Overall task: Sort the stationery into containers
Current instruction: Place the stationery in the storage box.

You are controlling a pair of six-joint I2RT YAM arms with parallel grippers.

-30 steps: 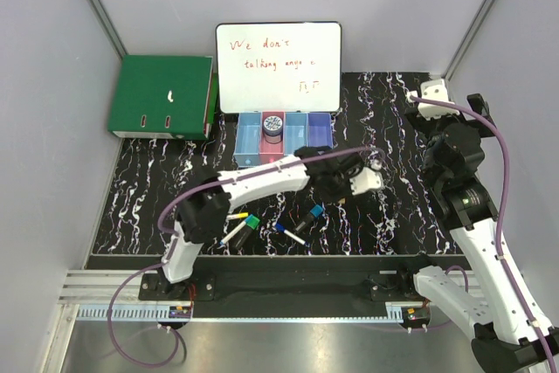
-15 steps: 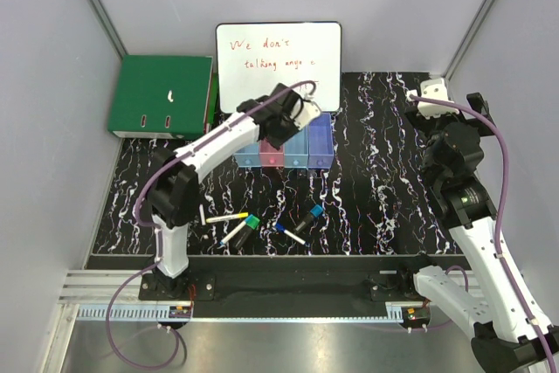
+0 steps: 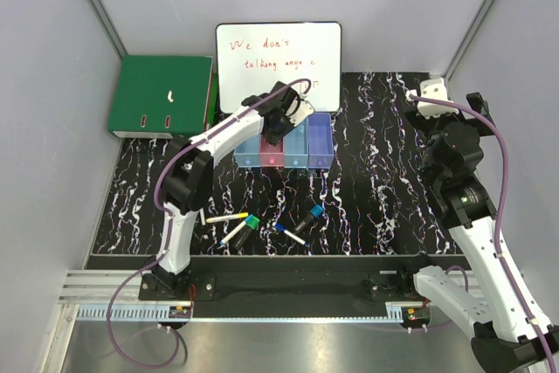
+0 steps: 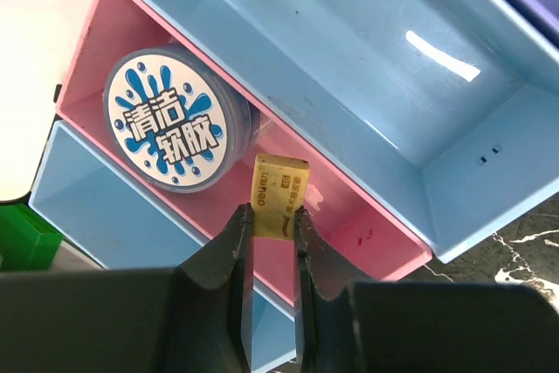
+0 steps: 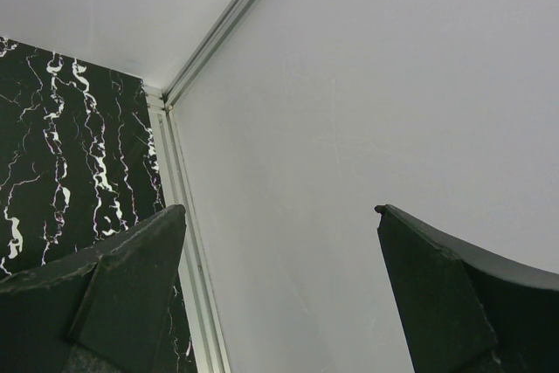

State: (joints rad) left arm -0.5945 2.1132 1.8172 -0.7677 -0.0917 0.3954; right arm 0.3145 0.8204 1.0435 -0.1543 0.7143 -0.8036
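My left gripper [image 4: 272, 216] is shut on a small yellow eraser [image 4: 279, 189] and hangs over the pink bin [image 4: 349, 216] of the containers [image 3: 320, 139]. A round blue-white tin [image 4: 170, 133] lies in that pink bin, beside the eraser. From above, the left gripper [image 3: 293, 115] covers the back of the bin row. Loose stationery lies near the front edge: a yellow marker [image 3: 225, 217], a green-capped one [image 3: 250, 223], a blue-capped one [image 3: 313, 212] and a blue-tipped pen [image 3: 290, 232]. My right gripper [image 5: 279, 211] is open and empty, facing the wall corner.
A whiteboard [image 3: 278, 65] stands behind the bins and a green binder [image 3: 162, 95] lies at the back left. The right arm [image 3: 454, 163] is raised along the right wall. The light blue bins [image 4: 349, 67] on either side of the pink one hold nothing.
My left arm swung from the middle of the table back to the bin row, carrying the eraser; it has shifted slightly further left over the pink bin. The right arm has not moved.
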